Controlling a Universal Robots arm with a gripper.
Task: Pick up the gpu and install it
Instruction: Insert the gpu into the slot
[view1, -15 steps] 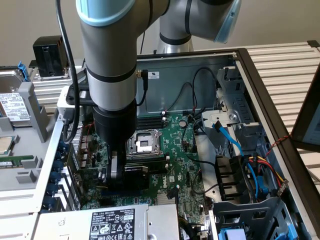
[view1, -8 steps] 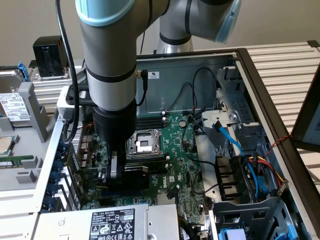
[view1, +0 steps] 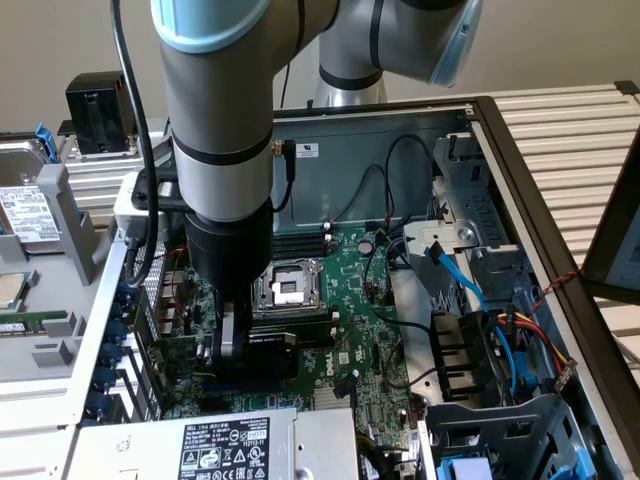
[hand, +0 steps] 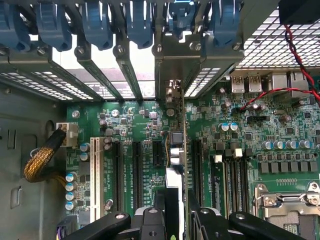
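Note:
The gpu (hand: 174, 150) shows edge-on in the wrist view as a thin card. It runs from between my fingers to its silver end bracket (hand: 172, 92) at the case's rear slot openings. My gripper (hand: 175, 202) is shut on it, one black finger on each side. The card stands over the motherboard (hand: 240, 145), between a short black slot and a long black slot; I cannot tell whether it is seated. In the exterior view my gripper (view1: 232, 350) reaches straight down into the open case, with the gpu's black body (view1: 275, 358) low against the motherboard (view1: 360, 330).
The CPU socket (view1: 285, 285) lies just beyond the gripper. A power supply (view1: 240, 445) sits at the near edge, and a drive cage with blue and coloured cables (view1: 480, 350) stands at the exterior view's right. Blue slot latches (hand: 100, 20) line the case rear. A braided cable (hand: 42, 160) crosses the board's edge.

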